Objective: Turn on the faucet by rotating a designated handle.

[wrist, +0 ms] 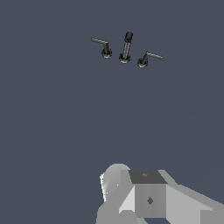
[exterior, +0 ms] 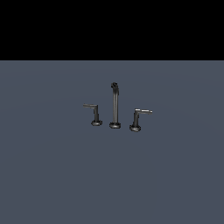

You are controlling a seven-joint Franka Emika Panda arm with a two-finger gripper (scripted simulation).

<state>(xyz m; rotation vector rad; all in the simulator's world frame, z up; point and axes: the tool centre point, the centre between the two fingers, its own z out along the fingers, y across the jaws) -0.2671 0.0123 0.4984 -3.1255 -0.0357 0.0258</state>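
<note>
The faucet [exterior: 115, 105] is a small dark three-piece set standing on a flat grey-blue floor, with a tall thin spout post in the middle. The handle [exterior: 137, 119] with the brighter silvery lever stands to the spout's right in the exterior view, its lever pointing right. In the wrist view the faucet [wrist: 126, 47] and the handle [wrist: 146, 58] appear small and far away. The closed gripper fingers show at the bottom of the wrist view. The grey blocky shape in the wrist view is the gripper.
A duller, darker L-shaped handle [exterior: 95, 114] stands left of the spout in the exterior view, its lever pointing left; it also shows in the wrist view [wrist: 104, 46]. The grey-blue floor [exterior: 52, 175] stretches all around the set.
</note>
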